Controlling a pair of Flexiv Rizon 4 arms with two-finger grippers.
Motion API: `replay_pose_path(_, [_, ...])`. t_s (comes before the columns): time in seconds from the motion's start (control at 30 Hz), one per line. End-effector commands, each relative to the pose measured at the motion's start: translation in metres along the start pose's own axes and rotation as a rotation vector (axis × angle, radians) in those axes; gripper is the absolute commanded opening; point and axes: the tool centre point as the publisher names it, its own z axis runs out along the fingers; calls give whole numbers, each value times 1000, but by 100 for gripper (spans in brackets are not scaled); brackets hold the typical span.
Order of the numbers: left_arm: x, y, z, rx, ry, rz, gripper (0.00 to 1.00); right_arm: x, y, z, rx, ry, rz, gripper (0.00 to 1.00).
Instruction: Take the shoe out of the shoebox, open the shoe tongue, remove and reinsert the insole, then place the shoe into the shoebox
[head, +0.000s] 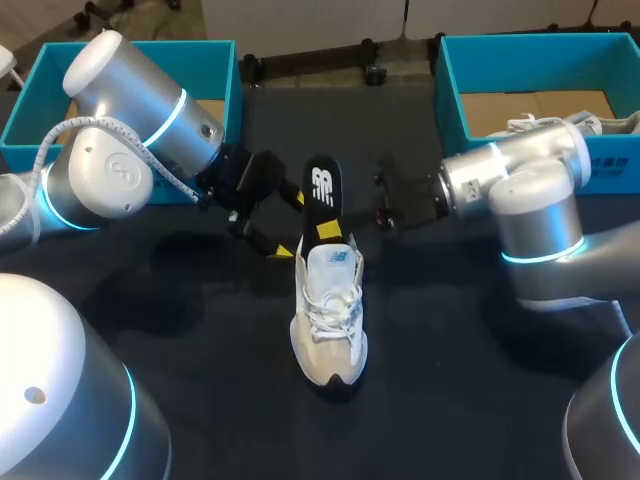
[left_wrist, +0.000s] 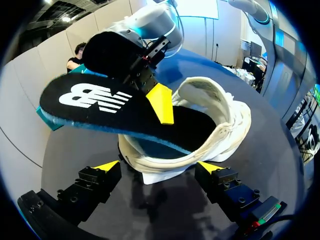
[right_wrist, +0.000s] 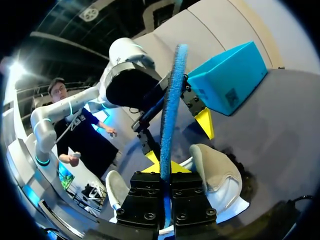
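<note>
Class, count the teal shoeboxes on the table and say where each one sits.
2. One teal cardboard shoebox sits at the far left of the head view, the other at the far right. None seems hidden.

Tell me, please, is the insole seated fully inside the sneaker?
No, the insole juts up out of the sneaker, gripped by the right claw.
</note>
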Motion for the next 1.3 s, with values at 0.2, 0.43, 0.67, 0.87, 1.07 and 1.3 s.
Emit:
replay_pose_path(0.2, [1,-1,0,-4,-1,0,100,2,-17,3,42,20,50,0])
replay_pose_path(0.43, [1,-1,0,-4,-1,0,100,8,-30,7,59,28,85,0])
replay_pose_path(0.67, [1,-1,0,-4,-1,0,100,9,-25,4,63,4,68,23])
replay_pose_path(0.87, [1,-1,0,-4,-1,0,100,8,-12,1,68,-10,33,26])
replay_pose_path(1.07, [1,-1,0,-4,-1,0,100,3,-5,3,69,-11,9,24])
replay_pose_path(1.3, [1,-1,0,-4,-1,0,100,-3,2,2,92,-1,-5,4])
